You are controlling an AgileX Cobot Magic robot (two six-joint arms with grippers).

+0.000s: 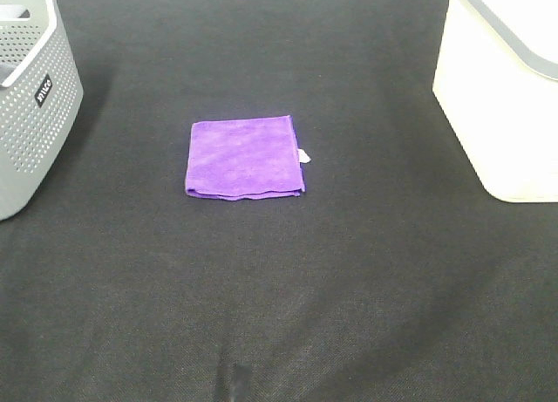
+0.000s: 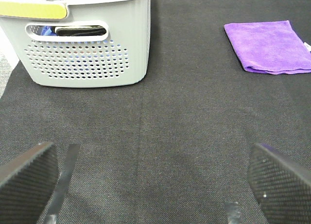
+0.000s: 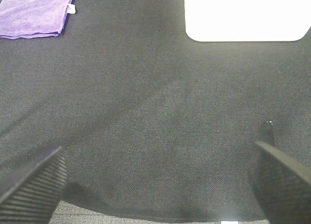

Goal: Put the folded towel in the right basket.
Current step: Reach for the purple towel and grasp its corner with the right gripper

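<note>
The folded purple towel point(image 1: 246, 156) lies flat in the middle of the black cloth, its small white tag at the right edge. It also shows in the left wrist view point(image 2: 269, 46) and the right wrist view point(image 3: 35, 12). The cream-white right basket point(image 1: 501, 97) stands at the far right, and its side shows in the right wrist view point(image 3: 245, 15). My left gripper point(image 2: 150, 185) is open and empty over bare cloth, well short of the towel. My right gripper point(image 3: 155, 185) is open and empty near the table's front edge. Neither arm shows in the exterior high view.
A grey perforated basket point(image 1: 35, 105) with a black label stands at the far left; it shows in the left wrist view point(image 2: 82, 44) with dark items inside. The black cloth point(image 1: 279, 289) covers the table around the towel.
</note>
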